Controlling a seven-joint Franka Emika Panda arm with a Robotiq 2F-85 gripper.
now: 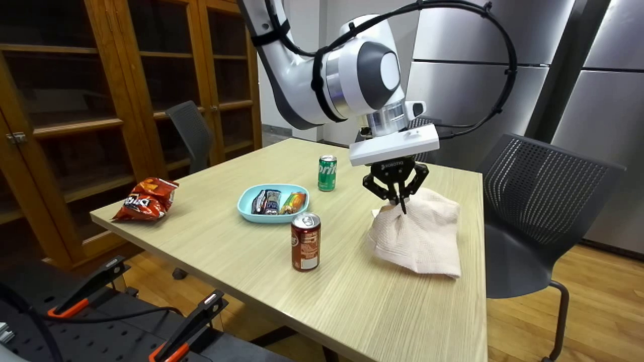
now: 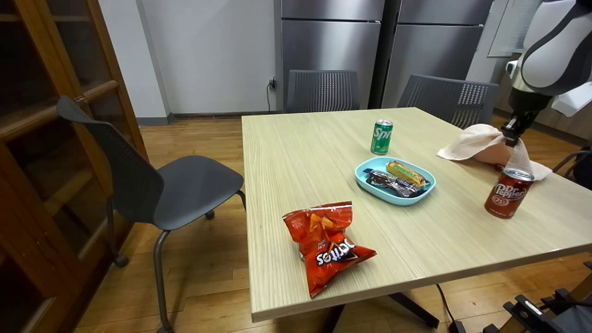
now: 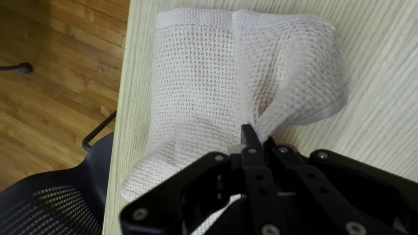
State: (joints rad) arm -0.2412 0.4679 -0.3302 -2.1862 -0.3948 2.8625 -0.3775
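My gripper (image 1: 401,203) points down over the table and is shut on a pinched fold of a pale pink cloth (image 1: 427,239). In the wrist view the fingertips (image 3: 258,138) close on the fold, and the cloth (image 3: 196,71) spreads out in front of and left of them. The cloth is bunched up at the grip, with its outer parts resting on the table. Something reddish shows inside the fold and under the cloth; I cannot tell what it is. In an exterior view the cloth (image 2: 476,141) lies behind a Dr Pepper can (image 2: 508,194), which stands upright.
A light blue tray (image 1: 274,219) holds wrapped snack bars. A green Sprite can (image 1: 327,175) stands upright behind it. A red Doritos bag (image 2: 326,249) lies near a table corner. Dark chairs (image 1: 533,211) stand around the table. The table edge (image 3: 125,98) runs close beside the cloth.
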